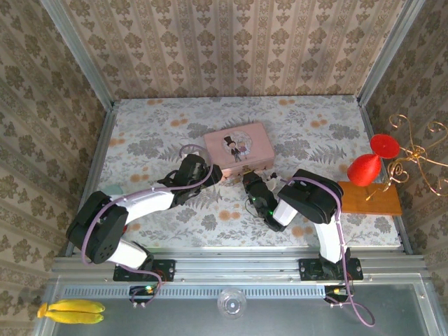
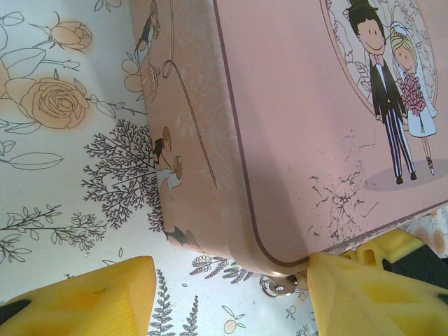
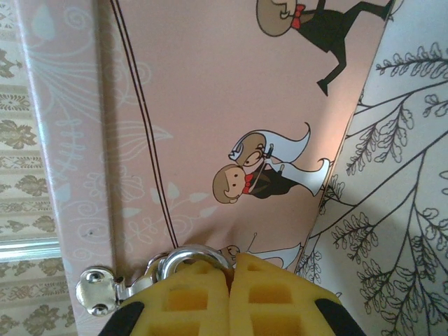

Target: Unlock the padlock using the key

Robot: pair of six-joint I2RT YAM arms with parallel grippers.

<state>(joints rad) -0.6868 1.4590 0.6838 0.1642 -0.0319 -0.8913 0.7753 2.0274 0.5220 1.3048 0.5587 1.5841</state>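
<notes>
The pink tin (image 1: 238,145) lies mid-table. On its front wall a silvery hasp (image 3: 96,292) carries the padlock (image 3: 190,254). Only the thin silvery shackle shows; the body is hidden between my right fingers. My right gripper (image 3: 231,262) (image 1: 250,183) is shut on the padlock, with its yellow pads pressed together against the tin. My left gripper (image 2: 231,271) (image 1: 215,175) stands open at the tin's front left corner. A small silvery metal fitting on the tin's front wall shows between the left fingers, close to the right-hand one and half under the tin's edge.
A red hourglass-shaped piece (image 1: 368,162) stands on a wooden board (image 1: 371,198) at the right, beside a gold wire stand (image 1: 414,150). Wallpapered walls close in the table on three sides. Bananas (image 1: 70,310) lie below the metal rail at the near left.
</notes>
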